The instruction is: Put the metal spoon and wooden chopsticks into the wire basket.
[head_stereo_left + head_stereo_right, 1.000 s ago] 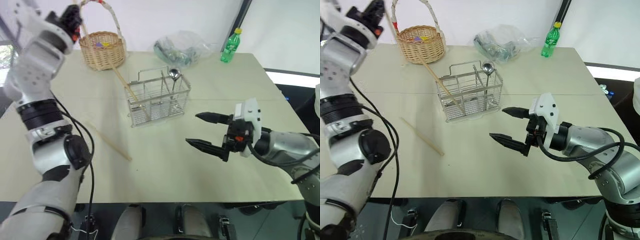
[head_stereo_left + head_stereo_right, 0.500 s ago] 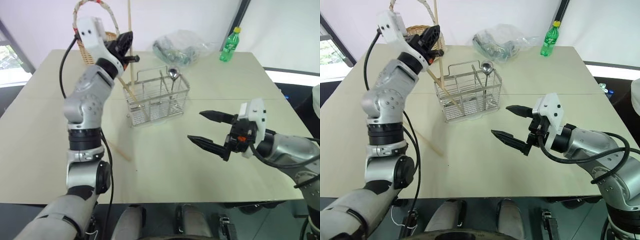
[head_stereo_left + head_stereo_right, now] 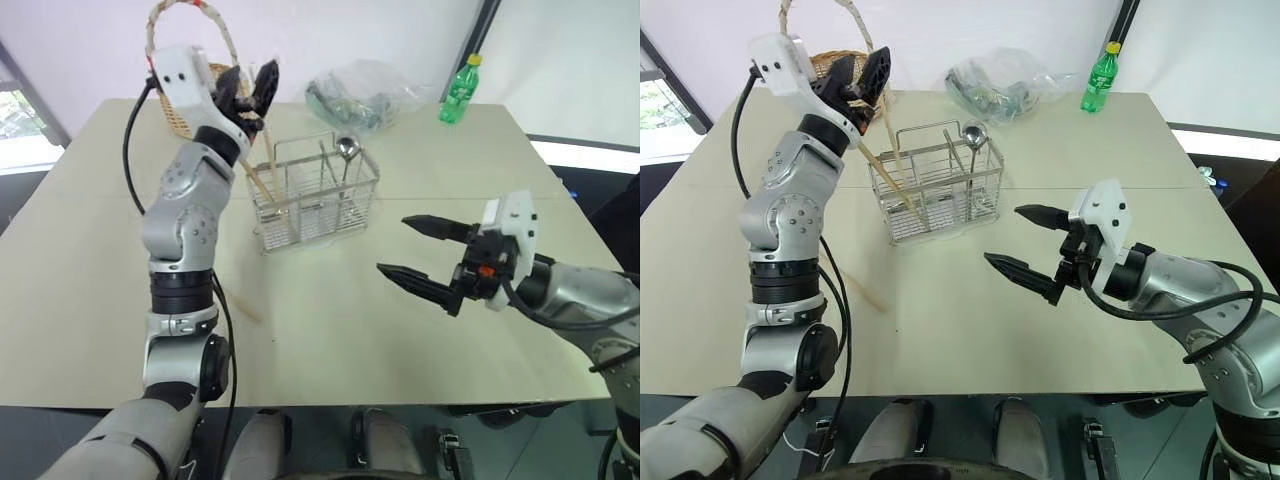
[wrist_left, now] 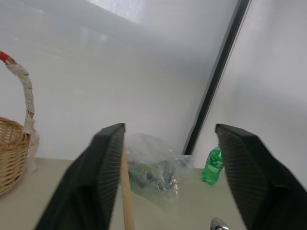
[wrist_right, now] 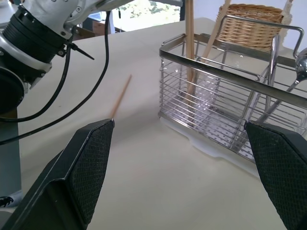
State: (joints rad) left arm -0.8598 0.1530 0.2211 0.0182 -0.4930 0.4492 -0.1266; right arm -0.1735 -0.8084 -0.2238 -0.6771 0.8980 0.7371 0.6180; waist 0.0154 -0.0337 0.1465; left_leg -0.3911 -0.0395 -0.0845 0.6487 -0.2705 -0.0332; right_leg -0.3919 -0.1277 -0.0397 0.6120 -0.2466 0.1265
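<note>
Bright, even daylight with soft faint shadows; the left wrist view looks hazy and washed-out.

Between our right fingers spread wide, the wire basket holds two upright wooden chopsticks; another chopstick lies on the counter.
</note>
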